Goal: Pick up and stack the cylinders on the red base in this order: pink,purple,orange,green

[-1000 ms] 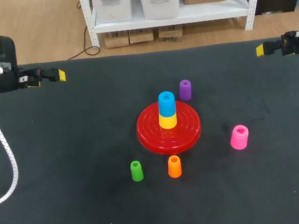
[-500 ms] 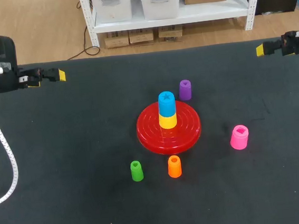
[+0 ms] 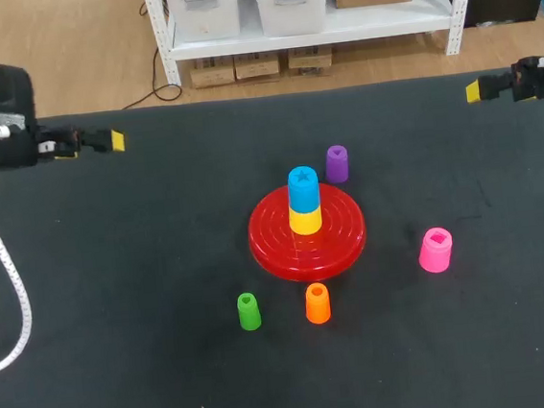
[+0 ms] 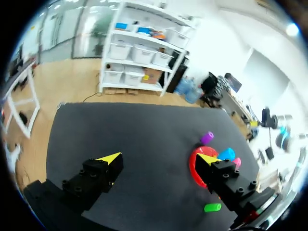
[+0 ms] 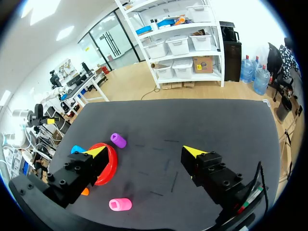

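The left gripper (image 3: 115,140), fingers spread and empty, has edged slightly toward the red base (image 3: 340,231); the right gripper (image 3: 473,91) hangs open too. The pink cylinder (image 3: 435,250) stands untouched to the base's right, so picking has hardly begun

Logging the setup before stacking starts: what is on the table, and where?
table: one, black.
base: one, red, table's middle.
yellow cylinder: one, on the base.
blue cylinder: one, atop the yellow cylinder.
purple cylinder: one, just behind the base.
pink cylinder: one, right of the base.
orange cylinder: one, in front of the base.
green cylinder: one, left of the orange cylinder.
left gripper: one, open, far left edge.
right gripper: one, open, far right edge.
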`<state>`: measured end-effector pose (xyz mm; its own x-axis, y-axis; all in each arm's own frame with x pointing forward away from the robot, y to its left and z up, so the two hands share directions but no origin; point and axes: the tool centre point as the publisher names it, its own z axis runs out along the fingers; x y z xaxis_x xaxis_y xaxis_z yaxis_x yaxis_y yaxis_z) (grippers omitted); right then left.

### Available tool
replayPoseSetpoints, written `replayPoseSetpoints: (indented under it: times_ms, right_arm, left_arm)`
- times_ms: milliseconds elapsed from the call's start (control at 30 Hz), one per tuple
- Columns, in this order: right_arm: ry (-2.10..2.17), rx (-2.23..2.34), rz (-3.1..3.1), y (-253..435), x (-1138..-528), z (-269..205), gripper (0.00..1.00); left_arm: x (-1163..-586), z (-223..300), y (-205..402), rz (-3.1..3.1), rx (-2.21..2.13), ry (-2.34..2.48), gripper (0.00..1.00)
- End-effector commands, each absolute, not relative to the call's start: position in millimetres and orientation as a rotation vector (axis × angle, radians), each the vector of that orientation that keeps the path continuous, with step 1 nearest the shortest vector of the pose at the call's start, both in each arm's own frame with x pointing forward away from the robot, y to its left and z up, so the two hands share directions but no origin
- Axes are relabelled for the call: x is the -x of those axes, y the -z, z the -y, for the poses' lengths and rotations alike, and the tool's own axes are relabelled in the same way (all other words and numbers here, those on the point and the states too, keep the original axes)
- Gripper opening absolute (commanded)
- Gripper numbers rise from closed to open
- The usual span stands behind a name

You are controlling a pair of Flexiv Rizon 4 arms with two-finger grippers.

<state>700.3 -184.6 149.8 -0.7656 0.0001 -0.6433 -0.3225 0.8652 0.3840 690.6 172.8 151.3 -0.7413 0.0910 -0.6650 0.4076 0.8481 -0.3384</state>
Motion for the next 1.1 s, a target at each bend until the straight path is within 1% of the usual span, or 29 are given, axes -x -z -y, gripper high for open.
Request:
replayPoseSetpoints:
  times_ms: [33,233,367,567,667,900,1100]
  right_arm:
    - [-0.637,0.232,-2.373,-150,-700,185,1.00]
    - [-0.637,0.232,-2.373,-150,-700,185,1.00]
    - [-0.637,0.232,-2.373,-150,-700,185,1.00]
    - [-0.637,0.232,-2.373,-150,-700,185,1.00]
    - [-0.637,0.232,-2.373,-150,-700,185,1.00]
    - [-0.637,0.232,-2.373,-150,-700,185,1.00]
    - [-0.637,0.232,-2.373,-150,-700,185,1.00]
  left_arm:
    - [-664,-170,-168,-2.284,-0.827,0.581,1.00]
    - [-625,-167,-175,-2.137,-1.348,0.634,1.00]
    - [-622,-182,-159,-2.177,-1.473,0.543,1.00]
    - [-629,-196,-157,-2.158,-1.466,0.525,1.00]
    - [-633,-193,-165,-2.120,-1.467,0.538,1.00]
    - [-632,-181,-185,-2.000,-1.262,0.738,1.00]
    - [-624,-167,-187,-1.898,-1.242,0.881,1.00]
